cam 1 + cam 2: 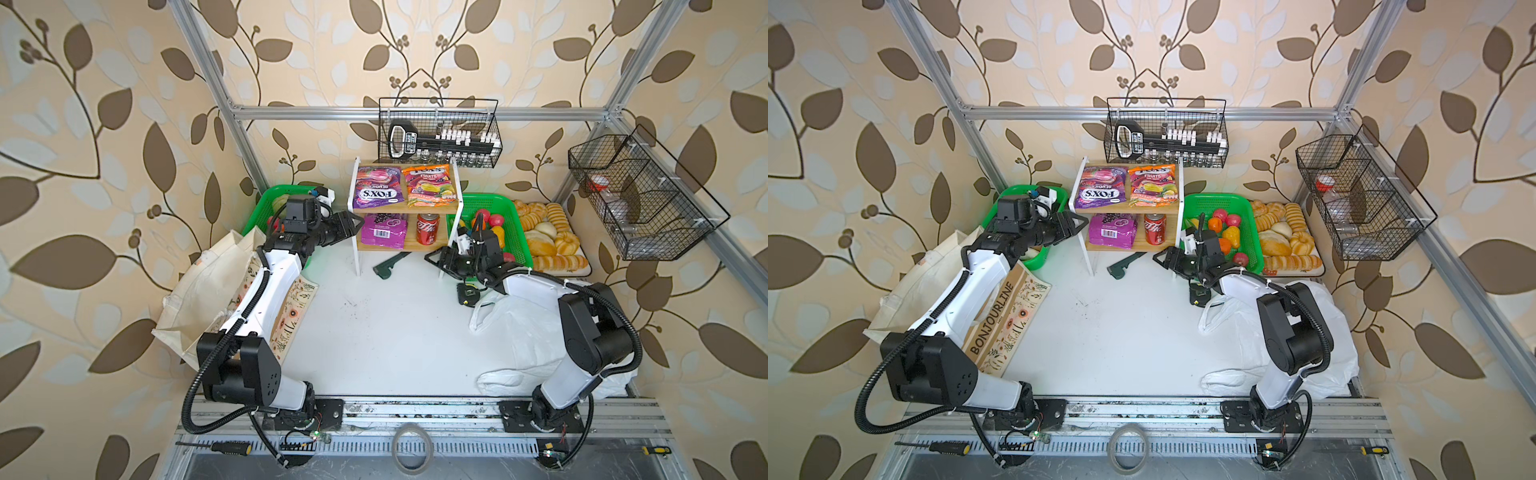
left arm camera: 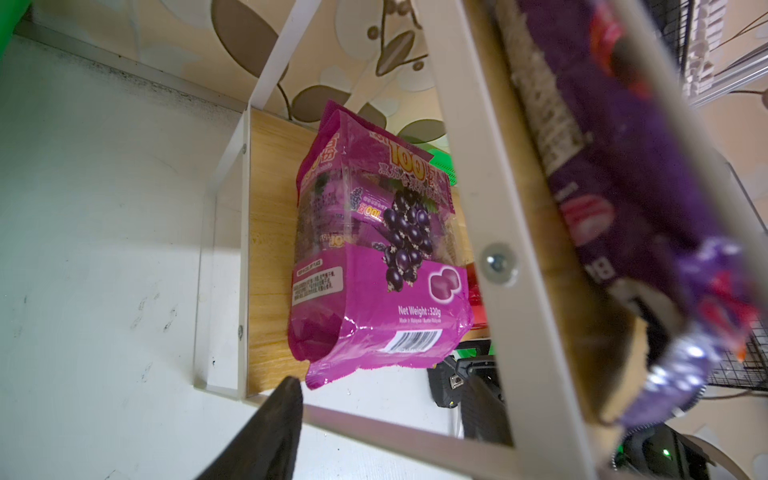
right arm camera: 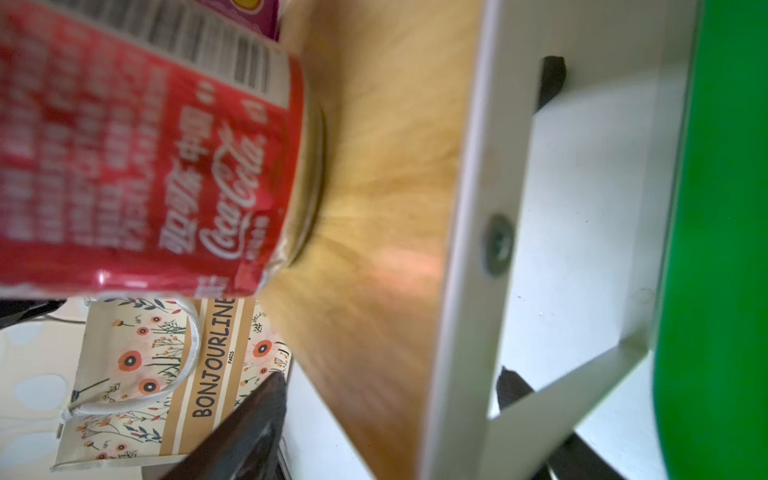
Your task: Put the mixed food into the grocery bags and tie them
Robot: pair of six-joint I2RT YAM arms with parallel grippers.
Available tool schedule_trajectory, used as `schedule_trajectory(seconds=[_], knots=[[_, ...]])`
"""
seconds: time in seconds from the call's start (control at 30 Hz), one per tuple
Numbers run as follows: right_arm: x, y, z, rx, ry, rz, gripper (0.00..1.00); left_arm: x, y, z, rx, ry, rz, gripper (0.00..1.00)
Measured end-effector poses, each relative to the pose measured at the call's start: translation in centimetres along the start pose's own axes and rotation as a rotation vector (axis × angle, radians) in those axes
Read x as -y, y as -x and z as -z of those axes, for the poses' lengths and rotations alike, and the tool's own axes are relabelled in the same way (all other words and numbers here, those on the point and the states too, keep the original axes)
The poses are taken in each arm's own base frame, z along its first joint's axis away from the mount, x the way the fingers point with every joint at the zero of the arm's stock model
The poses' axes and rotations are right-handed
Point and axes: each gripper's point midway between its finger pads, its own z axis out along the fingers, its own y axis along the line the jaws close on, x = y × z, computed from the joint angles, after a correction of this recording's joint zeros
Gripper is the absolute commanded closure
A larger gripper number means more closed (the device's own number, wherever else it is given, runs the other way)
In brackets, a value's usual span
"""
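The left gripper, jaws spread and empty, sits mid-frame in both top views, just short of the purple grape sweets packet lying flat on the lower shelf board. That packet looks light, soft and slick, so a pinch on its crimped edge, low in the left wrist view, seems safer than its puffy middle. The right gripper, likewise spread, faces the upright red soda can beside the packet: rigid, heavier and smooth, probably best clamped across mid-body.
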Motion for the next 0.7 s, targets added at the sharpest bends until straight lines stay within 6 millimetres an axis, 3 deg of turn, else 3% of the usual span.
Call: schedule_trajectory(seconds=[0.13, 0.27, 0.33, 0.43, 0.5, 0.6, 0.7], knots=[[-0.9, 0.3, 1.6, 0.035, 0.012, 0.037, 0.11, 1.7, 0.3, 3.8, 0.057, 0.029, -0.049, 0.22], [-2.3, 0.4, 4.8, 0.107, 0.035, 0.087, 0.07, 3.4, 1.1, 10.8, 0.219, 0.137, -0.165, 0.11], [-2.9, 0.0, 6.1, 0.127, 0.041, 0.107, 0.06, 2.9, 1.5, 14.5, 0.311, 0.255, -0.217, 0.04], [-3.5, -0.8, 7.6, 0.15, 0.036, 0.137, 0.06, 0.4, 2.3, 19.3, 0.412, 0.516, -0.26, 0.01], [-4.0, -1.4, 8.6, 0.167, 0.031, 0.162, 0.06, -2.6, 2.8, 21.9, 0.439, 0.738, -0.266, 0.01], [-5.2, -2.7, 9.6, 0.174, 0.028, 0.198, 0.06, -8.2, 2.0, 23.7, 0.359, 1.046, -0.258, 0.01], [-6.7, -3.5, 10.4, 0.18, 0.039, 0.237, 0.06, -13.3, 0.6, 24.3, 0.219, 1.246, -0.207, 0.01]])
